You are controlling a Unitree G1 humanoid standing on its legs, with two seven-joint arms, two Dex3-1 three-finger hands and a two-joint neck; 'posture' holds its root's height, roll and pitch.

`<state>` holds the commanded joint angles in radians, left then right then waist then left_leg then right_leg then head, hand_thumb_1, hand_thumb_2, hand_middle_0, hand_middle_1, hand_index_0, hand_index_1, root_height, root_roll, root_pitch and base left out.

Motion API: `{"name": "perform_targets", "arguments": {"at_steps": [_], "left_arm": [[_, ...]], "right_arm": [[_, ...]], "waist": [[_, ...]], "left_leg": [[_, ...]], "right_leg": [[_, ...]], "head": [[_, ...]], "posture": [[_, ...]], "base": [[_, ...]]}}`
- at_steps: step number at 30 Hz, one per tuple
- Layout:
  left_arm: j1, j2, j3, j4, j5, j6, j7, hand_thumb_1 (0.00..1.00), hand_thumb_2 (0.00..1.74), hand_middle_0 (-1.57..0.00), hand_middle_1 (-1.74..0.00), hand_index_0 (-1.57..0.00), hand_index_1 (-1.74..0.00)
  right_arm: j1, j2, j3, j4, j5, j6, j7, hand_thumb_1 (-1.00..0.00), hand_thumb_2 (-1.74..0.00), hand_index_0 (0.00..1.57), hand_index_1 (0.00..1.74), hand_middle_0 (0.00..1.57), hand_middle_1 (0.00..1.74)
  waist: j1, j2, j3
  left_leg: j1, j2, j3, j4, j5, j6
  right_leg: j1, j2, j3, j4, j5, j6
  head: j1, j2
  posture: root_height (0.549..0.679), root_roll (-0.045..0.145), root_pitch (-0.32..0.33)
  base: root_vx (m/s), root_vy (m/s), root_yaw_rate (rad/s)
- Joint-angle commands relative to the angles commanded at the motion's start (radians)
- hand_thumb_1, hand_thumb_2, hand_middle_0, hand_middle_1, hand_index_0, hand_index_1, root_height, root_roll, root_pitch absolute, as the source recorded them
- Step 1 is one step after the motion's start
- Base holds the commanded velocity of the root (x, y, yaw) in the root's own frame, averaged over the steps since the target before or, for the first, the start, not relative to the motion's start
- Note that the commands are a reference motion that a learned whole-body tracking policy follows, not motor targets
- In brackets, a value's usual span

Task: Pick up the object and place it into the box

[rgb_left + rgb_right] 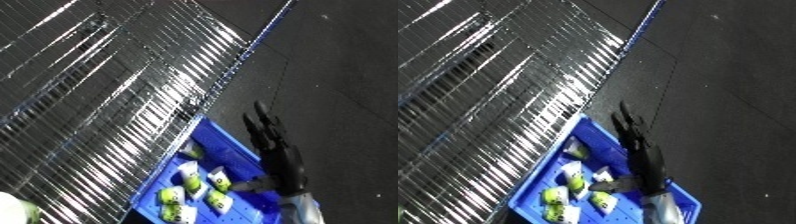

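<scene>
Where wire shelving meets dark floor, blue bin, straight-fingered right robot hand

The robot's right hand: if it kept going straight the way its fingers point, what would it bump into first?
Probably nothing soon. The right hand points past the blue bin over bare dark floor; depth is uncertain.

Both views come from the head cam, looking steeply down and tilted hard, so the wire shelf runs diagonally. They're almost identical: the right eye view is just shifted a bit sideways. Both share the shelf, the dark floor, and the blue bin sitting close at the bottom edge.
</scene>
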<state>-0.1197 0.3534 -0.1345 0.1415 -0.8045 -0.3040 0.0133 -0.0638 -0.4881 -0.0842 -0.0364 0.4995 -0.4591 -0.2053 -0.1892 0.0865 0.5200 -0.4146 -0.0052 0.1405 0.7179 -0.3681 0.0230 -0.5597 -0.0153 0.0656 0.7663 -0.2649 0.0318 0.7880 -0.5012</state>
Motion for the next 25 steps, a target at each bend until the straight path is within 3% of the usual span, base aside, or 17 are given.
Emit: {"name": "perform_targets", "arguments": {"at_steps": [8,18,25], "left_arm": [[-0.019,0.006,-0.017,-0.004,0.019,0.023,0.009,1.00,1.74,-1.57,-1.74,-1.57,-1.74],[-0.049,0.027,-0.008,0.010,0.039,0.068,-0.002,1.00,1.74,-1.57,-1.74,-1.57,-1.74],[-0.058,0.044,-0.004,0.009,0.050,0.097,-0.001,1.00,1.74,-1.57,-1.74,-1.57,-1.74]], "right_arm": [[-0.053,-0.007,0.056,-0.042,-0.087,0.052,0.000,0.00,0.00,0.00,0.00,0.00,0.00],[-0.135,0.006,0.118,-0.027,-0.105,0.116,0.037,0.00,0.00,0.00,0.00,0.00,0.00],[-0.163,0.032,0.159,-0.011,-0.113,0.136,0.063,0.00,0.00,0.00,0.00,0.00,0.00]], "waist": [[0.042,-0.017,0.000],[0.100,-0.044,0.000],[0.137,-0.059,0.000]], "left_leg": [[-0.008,-0.006,-0.030,-0.007,0.015,-0.0027],[-0.036,-0.011,-0.072,0.023,0.025,-0.0031],[-0.055,-0.016,-0.101,0.037,0.038,-0.0033]], "right_leg": [[0.008,-0.0043,-0.016,-0.002,0.002,-0.0011],[0.014,-0.0109,-0.052,0.032,-0.007,-0.0040],[0.013,-0.0157,-0.076,0.054,-0.011,-0.0009]], "head": [[-0.122,-0.018],[-0.278,-0.070],[-0.417,-0.090]], "posture": [[0.640,0.091,0.077],[0.636,0.079,0.061],[0.634,0.070,0.054]], "base": [[0.005,-0.063,0.126],[0.015,-0.085,0.112],[0.030,-0.069,0.097]]}}
